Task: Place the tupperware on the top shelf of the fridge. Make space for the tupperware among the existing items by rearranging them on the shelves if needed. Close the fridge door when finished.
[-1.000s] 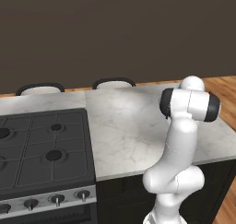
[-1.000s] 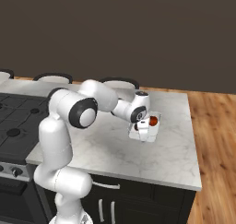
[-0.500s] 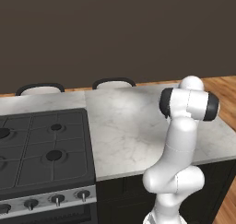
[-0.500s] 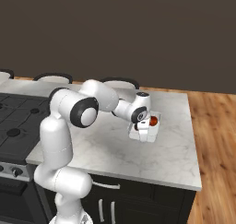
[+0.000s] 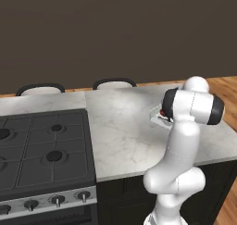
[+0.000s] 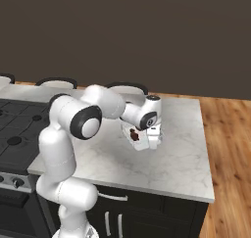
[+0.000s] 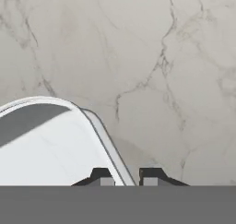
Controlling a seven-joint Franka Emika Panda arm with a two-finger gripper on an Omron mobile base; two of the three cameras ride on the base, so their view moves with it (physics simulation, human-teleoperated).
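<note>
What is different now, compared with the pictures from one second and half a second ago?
The end effector, closed on the wall of the tupperware, has drawn it a little across the marble counter toward the stove and the base. The tupperware now shows beside the arm in the left base view. Counter, stove and chairs are unchanged.

Arm bent forward, tool tips narrowly apart, pointing down.

You have the tupperware above the counter in the gripper, one finger either side of its wall, with the stove to the counter's left and chairs behind it.
</note>
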